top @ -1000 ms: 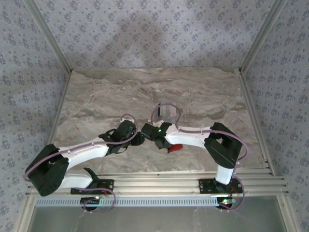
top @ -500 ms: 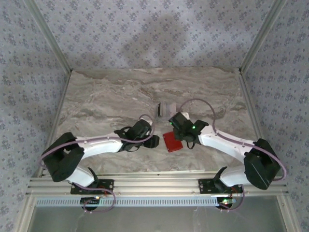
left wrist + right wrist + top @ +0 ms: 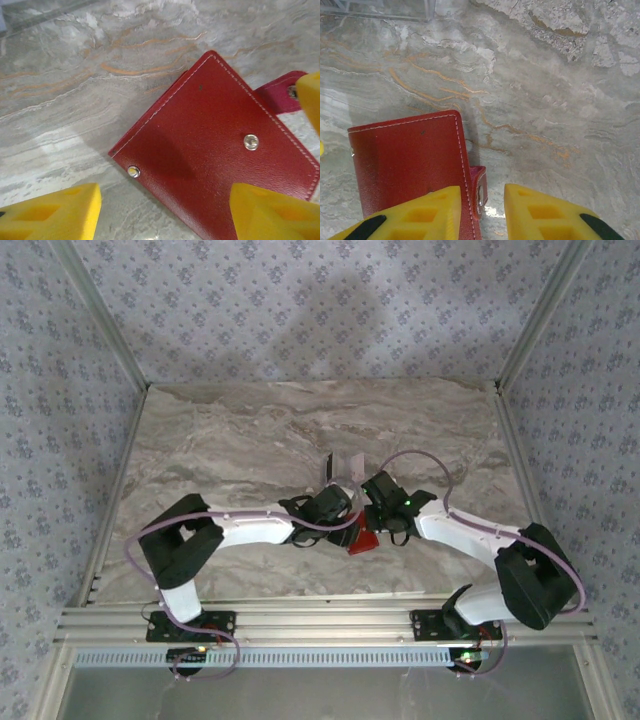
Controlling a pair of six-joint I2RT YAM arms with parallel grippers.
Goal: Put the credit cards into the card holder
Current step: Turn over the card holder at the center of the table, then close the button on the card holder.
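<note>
One card holder [image 3: 405,160], right gripper [image 3: 482,200] astride edge

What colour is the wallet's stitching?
White stitching on the red wallet; clearest in the left wrist view.

Found the wallet [image 3: 362,540] flat on the bench [image 3: 220,440], near its front middle, between two claws. Placed the left claw [image 3: 164,200] over its left corner, the right claw [image 3: 482,200] astride its right edge. Noted a box [image 3: 347,468] behind it, apart, farther back.
</note>
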